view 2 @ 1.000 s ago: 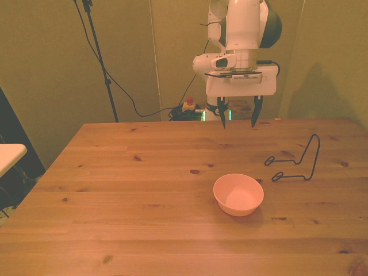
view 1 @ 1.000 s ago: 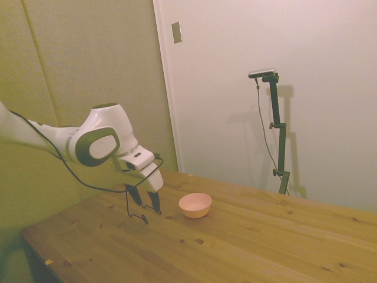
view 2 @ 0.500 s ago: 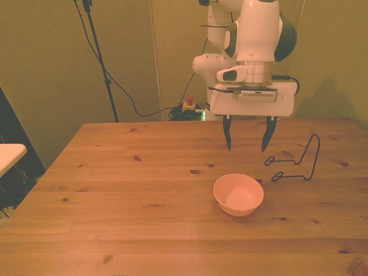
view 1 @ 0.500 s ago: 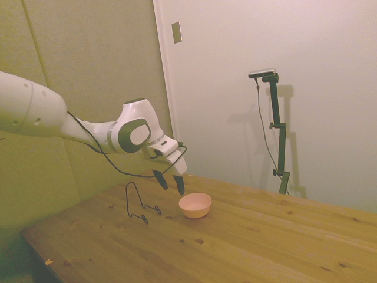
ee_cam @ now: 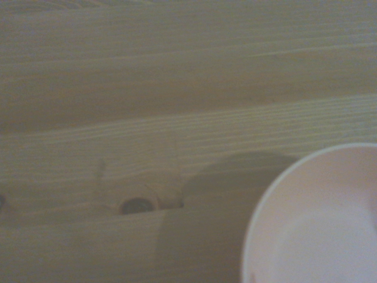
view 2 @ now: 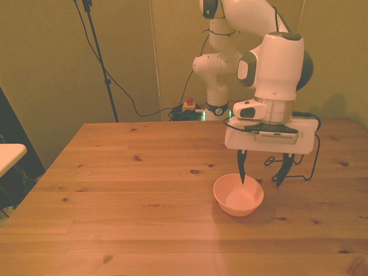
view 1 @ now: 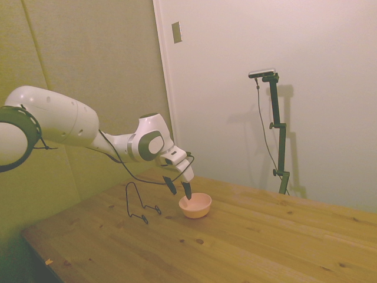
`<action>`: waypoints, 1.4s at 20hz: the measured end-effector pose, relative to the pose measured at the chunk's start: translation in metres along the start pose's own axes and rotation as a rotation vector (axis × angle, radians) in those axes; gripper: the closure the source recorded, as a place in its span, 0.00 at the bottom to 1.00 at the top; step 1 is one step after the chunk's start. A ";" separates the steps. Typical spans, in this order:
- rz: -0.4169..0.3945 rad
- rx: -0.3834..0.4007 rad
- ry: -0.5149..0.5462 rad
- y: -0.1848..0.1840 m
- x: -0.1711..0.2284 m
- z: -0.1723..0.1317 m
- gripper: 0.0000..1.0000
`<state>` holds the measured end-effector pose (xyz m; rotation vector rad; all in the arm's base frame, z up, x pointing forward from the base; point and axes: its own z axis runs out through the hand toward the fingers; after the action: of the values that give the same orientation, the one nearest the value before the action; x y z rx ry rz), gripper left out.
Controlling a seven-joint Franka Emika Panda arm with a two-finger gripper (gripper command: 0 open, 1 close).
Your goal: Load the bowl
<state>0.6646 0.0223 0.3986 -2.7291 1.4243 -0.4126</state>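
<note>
The bowl [view 2: 238, 195] is sitting upright and empty on the table [view 2: 115, 201], toward the front view's right, its pale rim also filling a corner of the wrist view [ee_cam: 318, 218]. Directly over it the gripper [view 2: 262, 175] is hanging with its jaws spread wide and holding nothing — one fingertip is lining up over the bowl's far rim, the other is standing outside the rim on the rack side. The risk here is a poor bite: if the jaws are closing on the thin, smooth wall off-centre, the bowl is likely tipping or skating across the bare wood rather than seating between them. Just beyond, the black wire rack [view 2: 296, 163] is standing close beside the outer fingertip, apart from the bowl but near — a drift toward that side is apt to catch the wire and drag or topple it. The side view [view 1: 195, 205] is showing the fingertips low, near rim height, so a fast descent is risking a hard strike on the rim.
</note>
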 end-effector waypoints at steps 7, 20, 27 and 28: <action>0.016 -0.035 0.001 -0.008 0.009 0.036 1.00; 0.021 -0.053 -0.018 -0.008 0.008 0.041 1.00; 0.048 -0.054 -0.041 -0.011 0.014 0.037 1.00; 0.050 -0.053 -0.041 -0.012 0.015 0.036 1.00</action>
<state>0.6915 0.0134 0.3690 -2.7194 1.5112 -0.3194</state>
